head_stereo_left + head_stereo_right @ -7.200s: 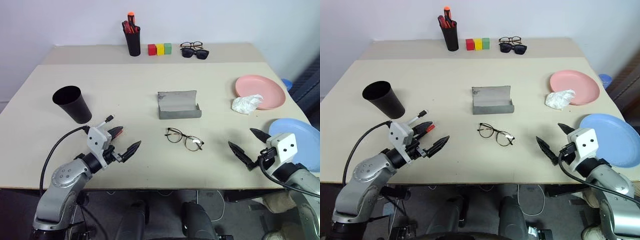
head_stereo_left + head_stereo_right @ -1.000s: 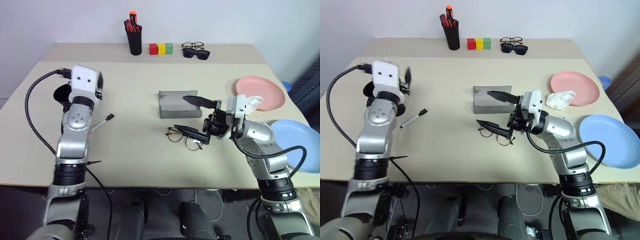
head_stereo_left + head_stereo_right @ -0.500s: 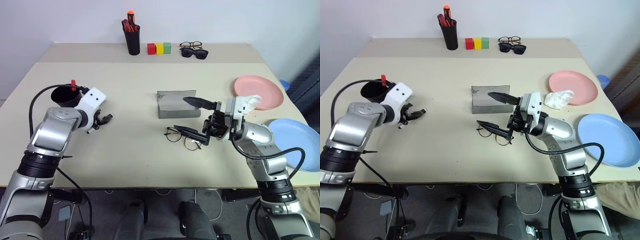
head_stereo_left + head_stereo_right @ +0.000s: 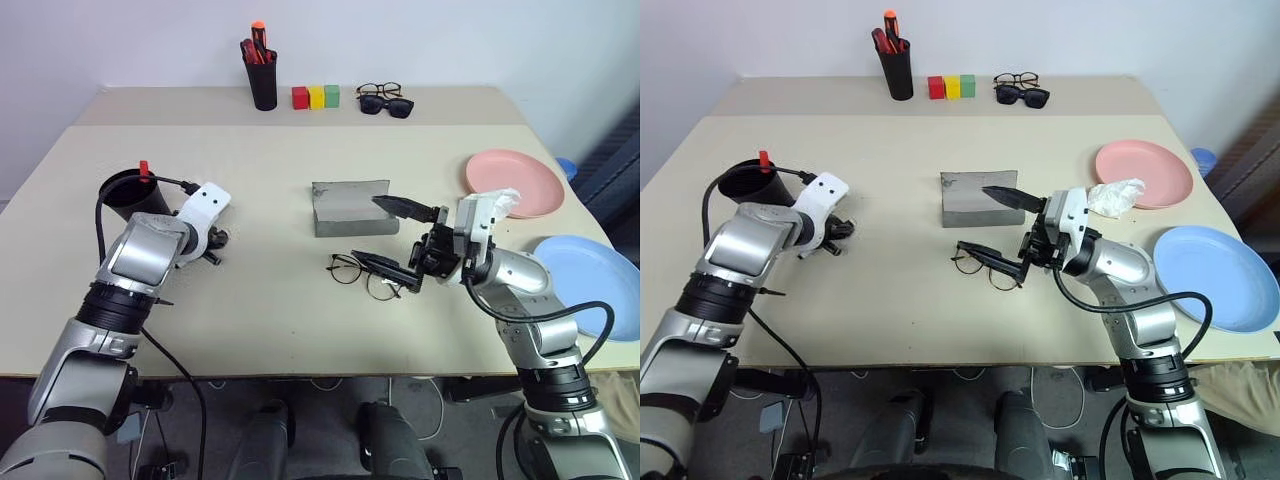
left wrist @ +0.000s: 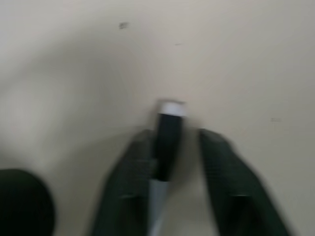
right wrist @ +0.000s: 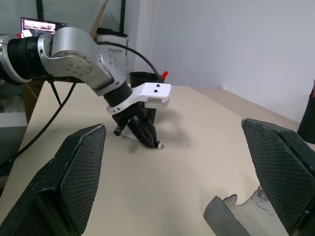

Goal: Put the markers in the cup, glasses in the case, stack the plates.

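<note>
Black left fingers (image 5: 127,183) narrowly parted astride white marker (image 5: 168,135) beside cup (image 4: 112,186); right fingers (image 4: 400,205) wide apart over glasses (image 4: 350,268), case (image 4: 345,208) behind.

The desk (image 4: 300,300) is pale beige. A matte black cup (image 4: 125,192) holds a red-capped marker (image 4: 143,168). The case (image 4: 350,208) is grey, the glasses (image 4: 365,275) thin black. One plate (image 4: 515,170) is salmon pink, the other plate (image 4: 590,285) light blue. At twelve o'clock sit red, yellow and green blocks (image 4: 316,97).
</note>
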`<state>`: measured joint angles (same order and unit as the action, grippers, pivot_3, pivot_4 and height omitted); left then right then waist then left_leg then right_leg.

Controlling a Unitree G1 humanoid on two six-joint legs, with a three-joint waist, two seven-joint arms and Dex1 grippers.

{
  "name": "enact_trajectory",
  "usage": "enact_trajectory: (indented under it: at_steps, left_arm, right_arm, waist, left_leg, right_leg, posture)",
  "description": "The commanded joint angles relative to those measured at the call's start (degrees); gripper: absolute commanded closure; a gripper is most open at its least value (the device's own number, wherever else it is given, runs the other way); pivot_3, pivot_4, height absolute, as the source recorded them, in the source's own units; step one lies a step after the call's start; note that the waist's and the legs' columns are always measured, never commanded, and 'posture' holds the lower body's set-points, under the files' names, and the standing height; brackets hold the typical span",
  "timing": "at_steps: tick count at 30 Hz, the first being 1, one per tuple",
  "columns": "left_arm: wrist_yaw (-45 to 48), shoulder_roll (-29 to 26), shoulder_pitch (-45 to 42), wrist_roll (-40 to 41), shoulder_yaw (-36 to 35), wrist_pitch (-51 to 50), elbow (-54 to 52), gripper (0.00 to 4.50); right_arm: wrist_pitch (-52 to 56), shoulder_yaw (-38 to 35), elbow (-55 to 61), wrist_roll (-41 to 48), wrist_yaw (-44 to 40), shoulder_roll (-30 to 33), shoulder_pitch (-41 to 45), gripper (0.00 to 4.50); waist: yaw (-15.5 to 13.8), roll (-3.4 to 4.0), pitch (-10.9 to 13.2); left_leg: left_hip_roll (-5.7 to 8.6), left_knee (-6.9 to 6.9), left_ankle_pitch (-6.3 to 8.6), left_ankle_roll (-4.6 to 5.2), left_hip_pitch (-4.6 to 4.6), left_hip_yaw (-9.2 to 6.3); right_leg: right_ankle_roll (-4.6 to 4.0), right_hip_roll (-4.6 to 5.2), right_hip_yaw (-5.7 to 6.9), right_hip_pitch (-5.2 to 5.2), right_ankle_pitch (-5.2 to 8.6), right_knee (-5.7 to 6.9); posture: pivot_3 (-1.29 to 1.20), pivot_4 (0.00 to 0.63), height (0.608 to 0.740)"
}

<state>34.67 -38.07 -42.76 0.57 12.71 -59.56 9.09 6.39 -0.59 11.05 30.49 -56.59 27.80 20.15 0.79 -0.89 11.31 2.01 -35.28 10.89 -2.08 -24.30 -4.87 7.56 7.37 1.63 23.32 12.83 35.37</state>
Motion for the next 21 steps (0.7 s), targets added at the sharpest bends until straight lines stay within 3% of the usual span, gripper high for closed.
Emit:
enact_trajectory:
  at_steps: [1, 6, 10, 13, 16, 21]
  left_arm:
    - [-0.6, -0.4, -0.3, -0.9, 0.0, -0.7, 0.6, 4.47]
    - [0.3, 0.1, 1.6, 1.0, -1.7, 0.6, -4.1, 4.47]
    - [0.4, 3.5, 5.4, 5.1, -7.0, 11.6, -17.8, 4.47]
    - [-12.8, 11.4, 7.4, 2.4, -14.2, 31.8, -22.4, 4.47]
    - [-25.2, 16.6, 6.2, -1.5, -19.1, 49.1, -18.9, 4.47]
    - [-41.0, 18.9, 2.5, -7.0, -24.2, 59.8, -8.3, 4.47]
  right_arm:
    - [-0.6, -1.3, 1.8, 0.4, 0.0, 0.4, 0.5, 0.0]
    - [-0.5, -1.3, 1.6, 0.4, 0.0, 0.4, 0.7, 0.0]
    - [-0.6, -1.3, 1.4, 0.4, 0.0, 0.4, 0.7, 0.0]
    - [-0.5, -1.2, 1.6, 1.2, 0.0, -0.3, 1.4, 0.0]
    - [-0.5, -1.0, 2.3, 2.4, -0.2, -1.4, 1.9, 0.0]
    - [-0.7, 0.0, 2.3, 3.6, -1.6, -2.9, 3.3, 0.0]
  waist:
    - [0.0, 0.0, 0.0]
    - [0.0, 0.0, 0.0]
    - [-0.3, -0.01, 0.0]
    - [-0.8, -0.02, 0.0]
    - [-1.0, -0.02, 0.0]
    - [-1.1, 0.02, 0.0]
  left_leg:
    - [0.0, 0.0, 0.0, 0.0, 0.0, 0.0]
    - [0.0, 0.0, 0.0, 0.0, 0.01, -0.01]
    - [0.0, 0.02, 0.0, 0.0, -0.06, 0.01]
    - [0.02, 0.0, 0.0, -0.02, -0.12, -0.01]
    - [0.01, -0.01, 0.0, -0.02, -0.07, 0.06]
    - [0.01, 0.0, -0.01, -0.01, 0.07, 0.04]
  right_leg:
    - [0.0, 0.0, 0.0, 0.0, 0.0, 0.0]
    - [-0.02, 0.0, -0.01, 0.0, -0.01, 0.0]
    - [-0.2, 0.01, -0.04, 0.04, -0.12, -0.05]
    - [-0.23, 0.06, -0.04, 0.04, -0.13, -0.17]
    - [-0.3, 0.08, -0.09, 0.04, -0.2, -0.22]
    - [-0.32, -0.03, -0.1, -0.02, -0.24, -0.12]
  posture:
    - [0.0, 0.15, 0.74]
    - [0.0, 0.15, 0.74]
    - [0.0, 0.15, 0.74]
    - [0.0, 0.15, 0.74]
    - [0.0, 0.15, 0.74]
    - [0.0, 0.15, 0.74]
